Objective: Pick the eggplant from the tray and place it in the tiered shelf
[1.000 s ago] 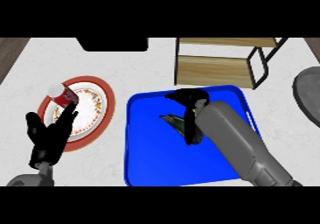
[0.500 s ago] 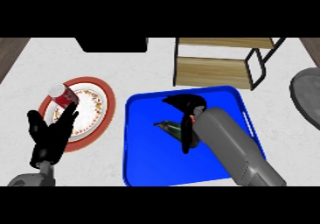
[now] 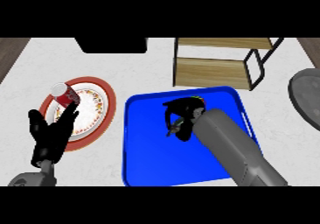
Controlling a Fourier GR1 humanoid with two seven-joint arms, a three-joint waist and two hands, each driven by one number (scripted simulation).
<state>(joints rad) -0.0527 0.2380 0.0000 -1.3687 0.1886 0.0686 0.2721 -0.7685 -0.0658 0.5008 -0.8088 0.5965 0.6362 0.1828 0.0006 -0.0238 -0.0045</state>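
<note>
While the dark green eggplant (image 3: 175, 126) lies in the blue plastic tray (image 3: 144, 166), my right hand (image 3: 183, 114) is down on top of it, in the tray's upper half and nearer the far rim than the near one. My grey forearm comes in from the lower right and crosses the tray on a slant, so the hand meets the eggplant from above and slightly from the side. I judge that this angle lets the fingers wrap across its narrow body, not along its length.

My fingers are curled downward and closed round the eggplant, not spread flat. They hide nearly all of it; only a small greenish end pokes out on the side toward my left. I cannot tell whether it is resting on the tray floor or already raised a little.

The tiered shelf of light wooden boards in a thin black metal frame (image 3: 214, 72) stands just beyond the tray's far rim, almost straight ahead of the hand. That makes the carry a short one, up and forward. I judge the tray's raised rim and the shelf's front post to be the things to clear.

My left hand (image 3: 51, 135) rests open at the lower left, fingers up, beside the round white plate with a red rim (image 3: 104, 105). A red and white can (image 3: 63, 93) lies on that plate, well apart from the tray.
</note>
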